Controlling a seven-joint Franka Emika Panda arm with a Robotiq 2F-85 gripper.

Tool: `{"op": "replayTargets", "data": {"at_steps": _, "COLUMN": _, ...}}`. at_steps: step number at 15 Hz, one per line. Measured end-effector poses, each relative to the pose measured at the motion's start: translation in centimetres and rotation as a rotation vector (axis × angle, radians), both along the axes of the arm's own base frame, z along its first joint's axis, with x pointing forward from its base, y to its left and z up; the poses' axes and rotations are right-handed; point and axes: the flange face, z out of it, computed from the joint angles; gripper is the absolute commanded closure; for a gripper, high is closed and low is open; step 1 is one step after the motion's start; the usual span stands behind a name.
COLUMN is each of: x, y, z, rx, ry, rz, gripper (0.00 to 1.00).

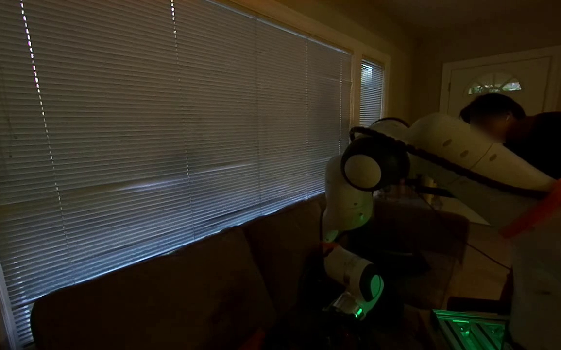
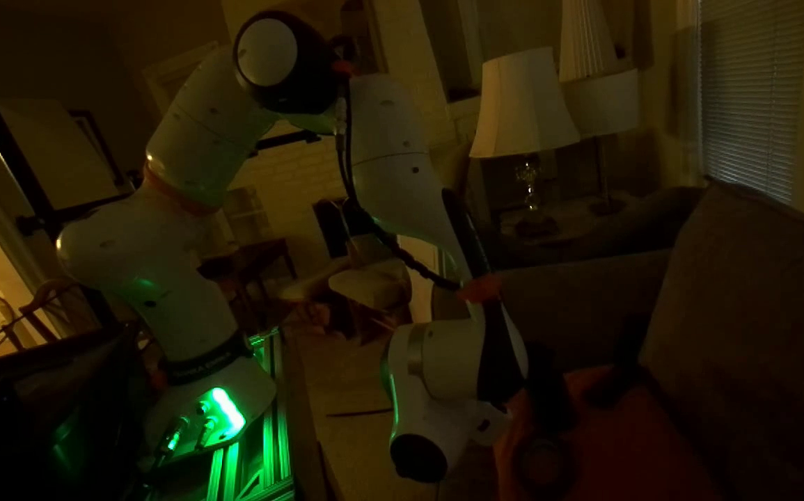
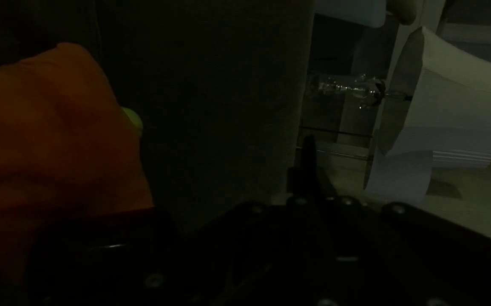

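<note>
Lettering (image 2: 205, 364), one item: probably "FRANKA EMIKA", dim; on the dark band (image 2: 241, 347) round the robot's base (image 2: 193, 398); in an exterior view

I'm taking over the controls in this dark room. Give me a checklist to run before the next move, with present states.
1. Gripper empty: probably not. It is nearly shut, most likely on something thin, with nothing visible in it.
2. Its tips off the orange fabric: ok. The couch shows between them in the wrist view.
3. Yellow-green round thing in full view: not ok. The orange fabric hides part of it.
4. Light: not ok. The gripper blends into the dark around it.
5. Person clear of the arm: cannot tell. They overlap in an exterior view, and depth is unclear.
</note>
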Motion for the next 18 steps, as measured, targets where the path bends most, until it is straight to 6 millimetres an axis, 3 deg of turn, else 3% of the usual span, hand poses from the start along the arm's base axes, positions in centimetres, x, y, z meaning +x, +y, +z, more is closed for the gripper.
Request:
{"op": "replayTargets", "data": {"at_steps": 10, "x": 1.6, "y": -0.4, "z": 2.0, "rx": -0.134, "ry": 0.031, "rz": -0.033, "gripper": 0.99}}
{"op": "replayTargets", "data": {"at_steps": 18, "x": 4.6, "y": 2.5, "z": 3.2, "rx": -0.265, "ry": 0.091, "rz": 0.019, "gripper": 0.99}}
